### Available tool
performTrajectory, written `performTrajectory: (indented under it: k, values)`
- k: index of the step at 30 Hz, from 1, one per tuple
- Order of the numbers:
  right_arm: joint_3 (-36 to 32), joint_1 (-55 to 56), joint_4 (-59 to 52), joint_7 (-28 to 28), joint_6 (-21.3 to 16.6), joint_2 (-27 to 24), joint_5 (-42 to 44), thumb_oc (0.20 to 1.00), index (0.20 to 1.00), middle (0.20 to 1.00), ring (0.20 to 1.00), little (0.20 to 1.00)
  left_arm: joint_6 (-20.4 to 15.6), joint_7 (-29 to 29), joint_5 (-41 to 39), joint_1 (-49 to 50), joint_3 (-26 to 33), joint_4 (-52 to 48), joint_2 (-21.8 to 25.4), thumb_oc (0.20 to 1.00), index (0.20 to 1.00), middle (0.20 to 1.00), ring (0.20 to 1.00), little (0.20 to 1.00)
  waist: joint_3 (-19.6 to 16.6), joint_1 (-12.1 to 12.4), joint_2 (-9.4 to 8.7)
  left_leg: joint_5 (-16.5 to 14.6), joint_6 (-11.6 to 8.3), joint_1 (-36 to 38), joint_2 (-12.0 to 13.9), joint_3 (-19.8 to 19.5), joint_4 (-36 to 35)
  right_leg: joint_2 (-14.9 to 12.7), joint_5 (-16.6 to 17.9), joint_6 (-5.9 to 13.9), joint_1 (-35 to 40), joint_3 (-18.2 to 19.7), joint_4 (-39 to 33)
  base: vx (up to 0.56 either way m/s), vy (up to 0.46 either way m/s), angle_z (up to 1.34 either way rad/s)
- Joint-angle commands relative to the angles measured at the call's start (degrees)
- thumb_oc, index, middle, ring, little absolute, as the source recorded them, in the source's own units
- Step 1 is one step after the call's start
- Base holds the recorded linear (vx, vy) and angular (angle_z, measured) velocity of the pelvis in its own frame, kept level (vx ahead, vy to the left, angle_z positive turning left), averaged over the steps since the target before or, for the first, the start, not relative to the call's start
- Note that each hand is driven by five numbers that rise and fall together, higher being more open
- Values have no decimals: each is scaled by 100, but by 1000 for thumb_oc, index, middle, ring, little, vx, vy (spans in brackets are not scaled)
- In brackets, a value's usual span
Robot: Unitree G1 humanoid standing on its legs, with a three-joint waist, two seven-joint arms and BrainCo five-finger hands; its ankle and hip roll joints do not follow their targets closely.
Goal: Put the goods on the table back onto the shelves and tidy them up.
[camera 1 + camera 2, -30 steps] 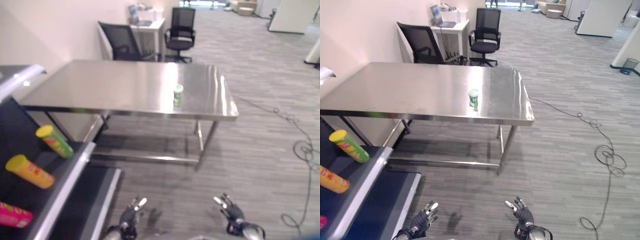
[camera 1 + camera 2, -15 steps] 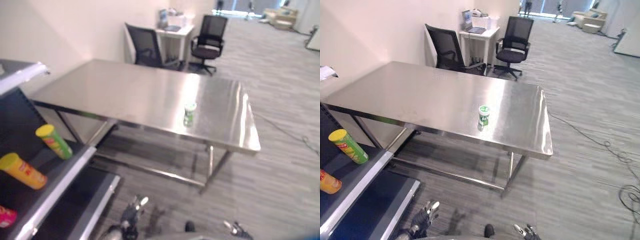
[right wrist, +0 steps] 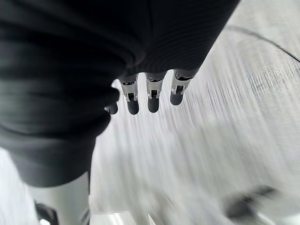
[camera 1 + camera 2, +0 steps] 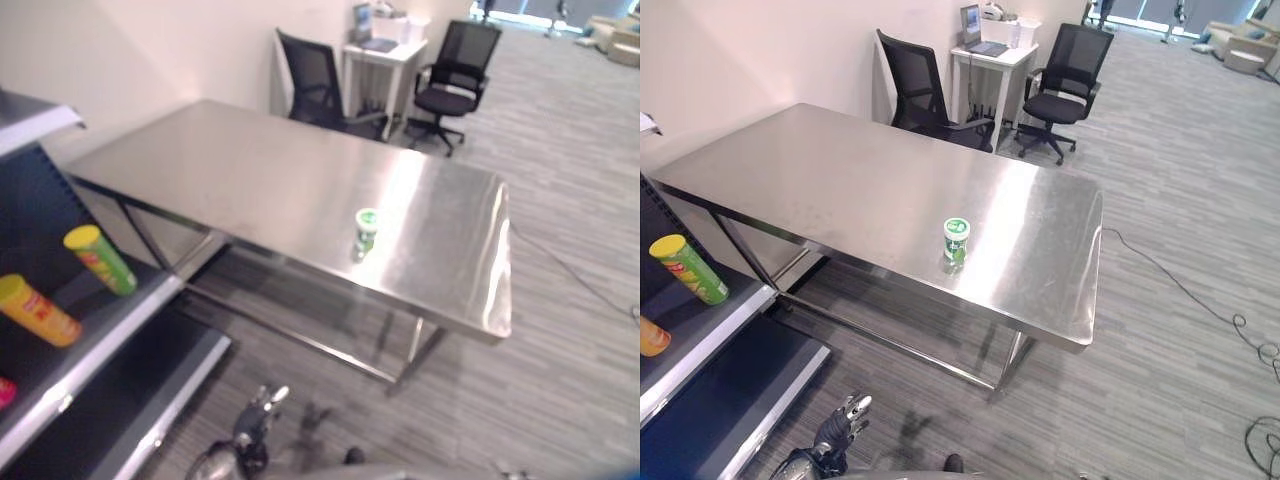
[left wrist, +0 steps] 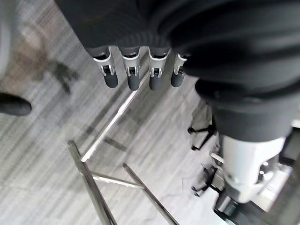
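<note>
since a second ago my head camera has swung, so the whole scene has shifted across the picture and my right hand has dropped out at the lower edge; the goods themselves sit where they were.

left eye view: a small green cup (image 4: 366,229) stands upright on the steel table (image 4: 240,170), towards its near edge and right end. on the shelf (image 4: 105,335) at my left lie a green-and-yellow can (image 4: 99,259) and a yellow can (image 4: 38,310), both tilted, apart from each other. my left hand (image 4: 252,432) hangs low over the carpet, holding nothing.

right eye view: the same cup alone on the table, two black office chairs (image 4: 925,92) and a small white desk (image 4: 992,57) beyond it.

left wrist view: my fingers (image 5: 132,74) are loosely extended, nothing in them, with the table's legs below.

right wrist view: my right hand (image 3: 149,96) has its fingers relaxed and straight, grasping nothing, over blurred floor.
</note>
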Motion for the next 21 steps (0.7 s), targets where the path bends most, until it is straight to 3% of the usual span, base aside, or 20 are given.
performTrajectory:
  k: [1,2,5,6,7,10,11,12,14,16,17,18,21]
  values:
    - [-522,64,-293,-523,-128,-1031,495,1000,1000,1000,1000,1000,-230,-98,106,275,-2,-150,-140,1000,1000,1000,1000,1000,-490,-88,286,753,123,501,-197,-123,-432,-437,208,405,140,422,47,44,179,-30]
    - [-789,92,-831,-666,-43,-1374,537,1000,1000,1000,1000,1000,-220,-145,103,316,9,-119,-144,1000,1000,1000,1000,1000,-534,-129,315,668,155,505,-269,-92,-432,-469,222,404,130,410,47,14,129,-36]
    - [-1094,114,-1693,-986,23,-1575,517,1000,1000,1000,1000,1000,-222,-125,156,320,44,-29,-190,1000,1000,1000,1000,1000,-572,-208,382,596,199,479,-347,-85,-432,-501,215,432,110,409,47,18,135,-2]
    - [-1040,-143,-3067,-1171,210,-1551,392,1000,1000,1000,1000,1000,-226,-43,165,273,121,46,-215,1000,1000,1000,1000,1000,-557,-229,414,631,218,477,-426,-55,-432,-537,242,442,76,382,72,18,174,-12]
    - [-891,-400,-3736,-1203,334,-1809,354,1000,1000,1000,1000,1000,-213,-2,153,237,169,134,-191,1000,1000,1000,1000,1000,-525,-194,417,641,218,518,-443,-57,-432,-544,242,448,96,370,84,-9,120,-13]
    - [-887,-404,-3746,-1207,342,-1804,352,1000,1000,1000,1000,1000,-215,-3,155,230,176,139,-189,1000,1000,1000,1000,1000,-538,-204,413,651,220,493,-447,-64,-432,-549,251,448,77,366,79,4,25,-10]
    - [-86,-1097,-4663,-1370,513,-2371,125,1000,1000,1000,1000,1000,-213,60,107,203,167,145,-196,1000,1000,1000,1000,1000,-462,-39,391,714,235,525,-497,-78,-432,-561,242,480,139,325,77,4,40,19]
    - [904,-1773,-5787,-1033,572,-2586,424,1000,1000,1000,1000,1000,-225,83,67,202,154,117,-134,1000,1000,1000,1000,1000,-390,81,317,731,254,512,-517,-120,-432,-563,251,479,180,301,77,5,35,8]
    - [1219,-1951,-5943,-980,615,-2538,569,1000,1000,1000,1000,1000,-229,78,60,200,198,81,-145,1000,1000,1000,1000,1000,-366,87,297,728,263,514,-527,-144,-432,-564,234,485,214,284,71,-2,-11,-16]
    - [1984,-2231,-5891,-672,671,-3064,738,1000,1000,1000,1000,1000,-239,73,-4,302,250,4,-130,1000,1000,1000,1000,1000,-337,169,231,715,260,519,-522,-150,-432,-568,234,498,269,266,56,0,-12,19]
    - [1986,-2234,-5890,-672,671,-3064,738,1000,1000,1000,1000,1000,-239,73,-4,301,252,4,-131,1000,1000,1000,1000,1000,-334,165,232,715,260,521,-522,-152,-432,-569,234,498,273,263,56,12,-46,65]
    - [2927,-2662,-5761,-377,779,-3457,981,1000,1000,1000,1000,1000,-299,73,-62,374,329,32,-140,1000,1000,1000,1000,1000,-316,267,202,691,266,513,-500,-152,-432,-564,223,529,306,237,47,13,-40,60]
    - [3821,-3185,-5767,-168,789,-3656,1055,1000,1000,1000,1000,1000,-329,94,-106,452,402,75,-181,1000,1000,1000,1000,1000,-277,360,212,664,280,503,-482,-164,-432,-551,199,550,340,213,47,12,-42,9]
